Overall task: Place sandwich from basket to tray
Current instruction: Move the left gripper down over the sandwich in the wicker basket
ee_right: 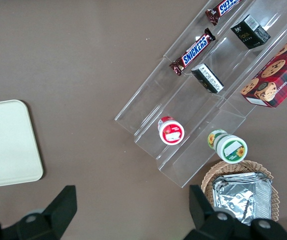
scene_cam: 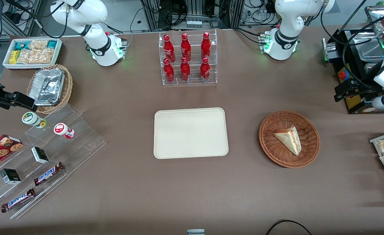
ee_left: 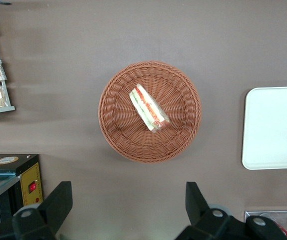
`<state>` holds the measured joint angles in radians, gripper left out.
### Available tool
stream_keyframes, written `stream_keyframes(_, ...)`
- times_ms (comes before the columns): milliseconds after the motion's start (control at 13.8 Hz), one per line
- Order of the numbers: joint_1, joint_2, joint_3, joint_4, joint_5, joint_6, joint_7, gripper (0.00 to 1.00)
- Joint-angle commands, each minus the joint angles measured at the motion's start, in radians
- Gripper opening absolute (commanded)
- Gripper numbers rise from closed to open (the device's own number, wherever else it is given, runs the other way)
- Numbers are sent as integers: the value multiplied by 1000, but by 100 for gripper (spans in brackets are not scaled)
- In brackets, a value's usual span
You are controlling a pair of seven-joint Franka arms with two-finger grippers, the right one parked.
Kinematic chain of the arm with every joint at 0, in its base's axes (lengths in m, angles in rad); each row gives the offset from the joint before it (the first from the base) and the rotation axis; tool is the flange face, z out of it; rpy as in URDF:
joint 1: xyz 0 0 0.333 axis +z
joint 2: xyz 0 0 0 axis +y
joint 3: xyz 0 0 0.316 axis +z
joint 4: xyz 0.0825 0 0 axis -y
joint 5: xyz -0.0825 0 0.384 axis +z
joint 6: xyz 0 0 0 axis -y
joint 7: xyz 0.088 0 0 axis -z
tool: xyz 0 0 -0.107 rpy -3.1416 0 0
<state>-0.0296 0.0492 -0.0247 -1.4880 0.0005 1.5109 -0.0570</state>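
Since nothing is gripped yet, the step in hand is, as I judge it, the approach and the first grasp. The desk [scene_cam: 192, 182] carries everything. The tray [scene_cam: 191, 133] lies flat near the middle of the desk, and its surface is bare. The basket [scene_cam: 270, 143] stands well apart from the tray, toward the working arm's end of the desk, at about the same nearness to the front edge. The sandwich [scene_cam: 289, 139] lies inside the basket, on its side, with the red and green filling edge [ee_left: 151, 111] turned to the wrist camera.

The gripper [ee_left: 128, 210] hangs high over the desk, not directly over the basket but a little aside of it, and its jaws are spread wide with nothing between them.

To do this step well, I think the gripper should first come over the middle of the wedge, then turn so that the jaws close across the two flat bread faces, not along the long edge. The bread looks soft, so a gentle squeeze is better. The descent should stop before the fingertips press into the wicker.
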Motion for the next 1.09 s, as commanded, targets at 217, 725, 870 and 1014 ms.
stream_keyframes(217, -7, -9, 5, -3, 4, -43, -9, 100)
stream_keyframes(725, -12, -117, -14, -380, -10, 272, -182, 100)
stream_keyframes(870, -12, -112, -17, -469, -10, 397, -265, 100)
stream_keyframes(1014, -13, -106, -20, -564, -10, 533, -349, 100)
